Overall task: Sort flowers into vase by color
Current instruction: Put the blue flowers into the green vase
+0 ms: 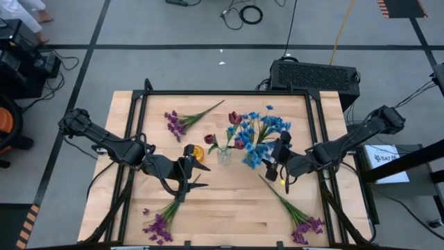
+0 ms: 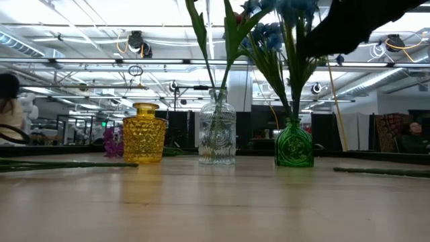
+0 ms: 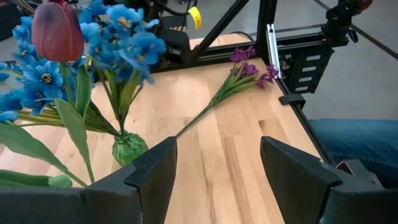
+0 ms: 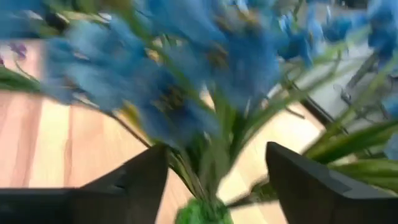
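Observation:
A bunch of blue flowers (image 1: 262, 135) stands with its stems in the green vase (image 2: 293, 143). Dark red flowers (image 1: 234, 119) stand in the clear vase (image 2: 217, 131). The yellow vase (image 2: 144, 132) holds nothing that I can see. My right gripper (image 4: 217, 162) is open beside the blue bunch, one finger on either side of the stems just above the green vase's mouth (image 4: 199, 213); I see no touch. My left gripper (image 3: 217, 155) hangs open near the yellow vase (image 1: 195, 153), with nothing between its fingers.
Three purple sprigs lie flat on the wood: one at the far left (image 1: 182, 121), one at the near left (image 1: 161, 223), one at the near right (image 1: 304, 223). A black frame (image 1: 229, 92) runs round the table top.

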You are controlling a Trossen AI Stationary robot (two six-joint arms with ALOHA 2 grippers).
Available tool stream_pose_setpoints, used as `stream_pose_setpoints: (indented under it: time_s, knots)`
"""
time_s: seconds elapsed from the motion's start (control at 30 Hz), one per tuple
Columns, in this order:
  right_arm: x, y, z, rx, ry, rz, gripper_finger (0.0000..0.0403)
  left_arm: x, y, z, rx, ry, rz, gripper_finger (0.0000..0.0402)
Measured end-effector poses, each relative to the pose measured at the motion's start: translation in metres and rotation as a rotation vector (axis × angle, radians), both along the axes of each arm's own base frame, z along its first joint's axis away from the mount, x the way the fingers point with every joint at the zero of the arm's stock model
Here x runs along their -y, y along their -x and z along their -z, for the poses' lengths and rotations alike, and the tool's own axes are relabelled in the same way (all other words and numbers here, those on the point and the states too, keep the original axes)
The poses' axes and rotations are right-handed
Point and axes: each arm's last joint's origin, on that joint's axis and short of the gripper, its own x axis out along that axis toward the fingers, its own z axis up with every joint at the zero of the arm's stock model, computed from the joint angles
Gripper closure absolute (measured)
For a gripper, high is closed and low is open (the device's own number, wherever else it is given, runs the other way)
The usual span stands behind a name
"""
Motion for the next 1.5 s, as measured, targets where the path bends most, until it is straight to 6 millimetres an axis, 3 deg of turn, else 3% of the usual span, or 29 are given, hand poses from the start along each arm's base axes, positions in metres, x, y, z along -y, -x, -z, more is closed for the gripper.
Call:
stream_pose_setpoints:
  time_s: [0.13,0.27,0.63,0.9,1.23,1.5]
  knots:
    - [0.003,0.011,-0.001,-0.03,-0.03,0.013,0.0097,0.0,0.0,0.0,0.0,0.0,0.0,0.0164]
    - [0.004,0.023,-0.004,-0.046,-0.057,0.013,0.0076,0.0,0.0,0.0,0.0,0.0,0.0,0.0164]
    - [-0.001,0.042,-0.031,0.051,-0.134,-0.098,0.0089,0.0,0.0,0.0,0.0,0.0,0.0,0.0164]
    - [-0.009,0.044,-0.034,0.037,-0.16,-0.186,0.009,0.0,0.0,0.0,0.0,0.0,0.0,0.0164]
    - [-0.012,0.049,-0.038,0.018,-0.052,-0.266,0.009,0.0,0.0,0.0,0.0,-0.001,0.0,0.0164]
    - [-0.008,0.064,-0.085,-0.023,-0.154,-0.223,0.009,0.0,0.0,0.0,0.0,-0.001,0.0,0.0164]
